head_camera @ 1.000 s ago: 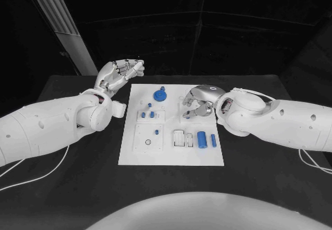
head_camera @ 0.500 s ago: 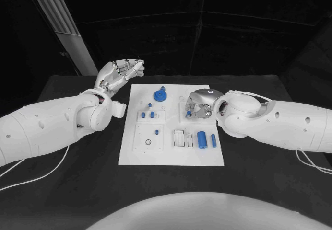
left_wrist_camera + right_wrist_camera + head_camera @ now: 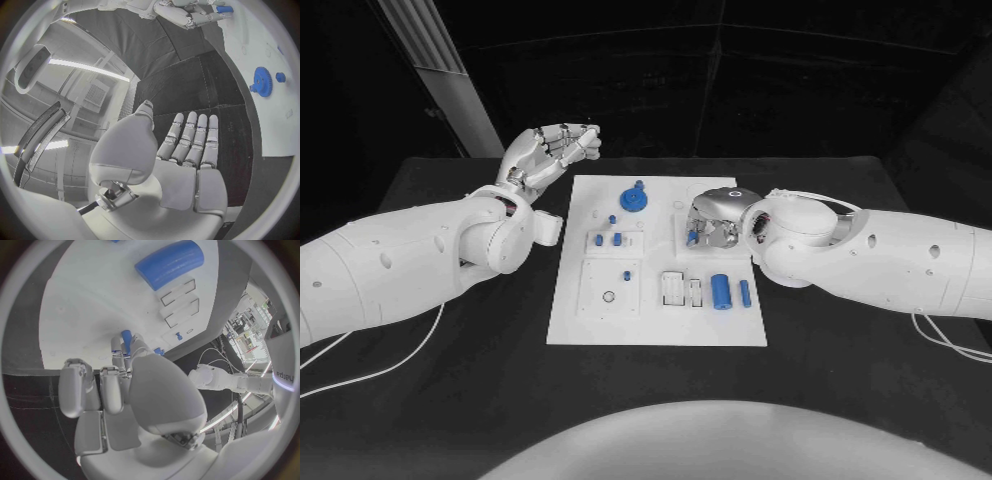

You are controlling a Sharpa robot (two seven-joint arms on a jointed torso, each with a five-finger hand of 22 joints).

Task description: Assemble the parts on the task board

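The white task board point(image 3: 661, 325) lies in the middle of the black table. My right hand point(image 3: 717, 217) hangs over the board's upper right part, palm down, and pinches a small blue peg point(image 3: 127, 338) between thumb and fingertip, close to the board surface. The peg's tip point(image 3: 691, 238) peeks out under the hand. A blue gear point(image 3: 633, 201) stands near the board's far edge. A thick blue cylinder point(image 3: 721, 291) and a slim blue pin point(image 3: 746, 292) lie on the right side. My left hand point(image 3: 554, 150) is raised beyond the board's far left corner, fingers straight, holding nothing.
Small blue pegs point(image 3: 607, 240) stand in the board's left blocks, with another point(image 3: 627, 274) below them. White slotted blocks point(image 3: 682, 290) sit beside the thick cylinder point(image 3: 170, 262). Black table point(image 3: 459, 380) surrounds the board.
My right hand has rolled further over and dipped toward the board, closing its fingertips on the blue peg. The left hand has stayed put.
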